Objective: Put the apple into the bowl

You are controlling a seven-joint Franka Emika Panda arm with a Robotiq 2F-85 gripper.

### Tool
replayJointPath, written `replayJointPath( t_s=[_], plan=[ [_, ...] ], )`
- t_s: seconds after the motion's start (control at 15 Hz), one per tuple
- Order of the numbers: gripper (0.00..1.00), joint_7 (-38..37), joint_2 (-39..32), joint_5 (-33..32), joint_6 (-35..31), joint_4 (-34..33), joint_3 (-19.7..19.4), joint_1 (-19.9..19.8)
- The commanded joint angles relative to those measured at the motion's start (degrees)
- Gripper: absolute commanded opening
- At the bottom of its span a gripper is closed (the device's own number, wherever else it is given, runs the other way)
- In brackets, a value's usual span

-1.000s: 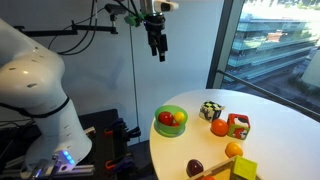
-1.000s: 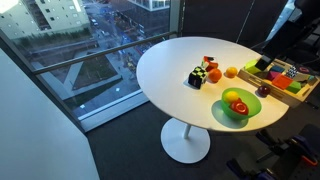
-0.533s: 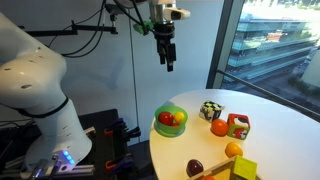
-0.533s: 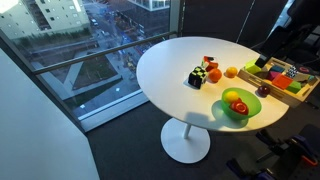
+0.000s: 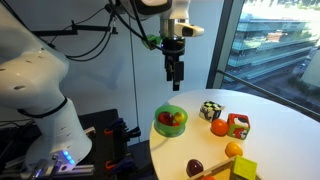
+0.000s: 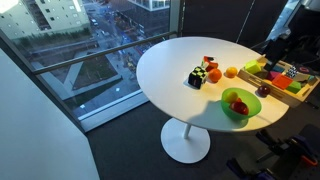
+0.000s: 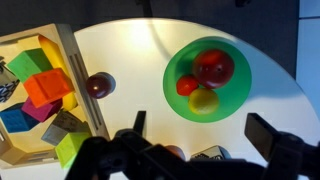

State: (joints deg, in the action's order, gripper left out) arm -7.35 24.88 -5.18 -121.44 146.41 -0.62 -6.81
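Note:
The apple is dark red and lies on the white table beside the wooden tray, apart from the bowl. It shows in both exterior views. The lime-green bowl holds a red fruit, a smaller red one and a yellow-green one; it shows in both exterior views. My gripper is open and empty. In an exterior view it hangs high in the air, above the bowl's side of the table.
A wooden tray of coloured blocks stands by the apple. Two oranges, a patterned cube and a red cube lie mid-table. The round table ends near a window.
My gripper has moved sideways towards the table and come lower, from beside the table to above the bowl. It stayed open. The fruits and bowl have not moved.

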Motion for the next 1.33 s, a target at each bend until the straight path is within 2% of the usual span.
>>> replayJointPath(
  t_s=[0.0,0.4,0.6,1.27],
  plan=[
    [1.00,3.1,-2.0,-0.4,-3.5,1.7,-2.8,-0.5],
    [1.00,14.3,-8.3,-0.9,-15.3,3.1,-7.0,-0.3],
    [1.00,18.1,-11.6,-0.5,-18.8,2.4,-8.2,-0.5],
    [1.00,16.7,-11.5,0.0,-18.8,3.4,-7.7,-0.3]
  ],
)
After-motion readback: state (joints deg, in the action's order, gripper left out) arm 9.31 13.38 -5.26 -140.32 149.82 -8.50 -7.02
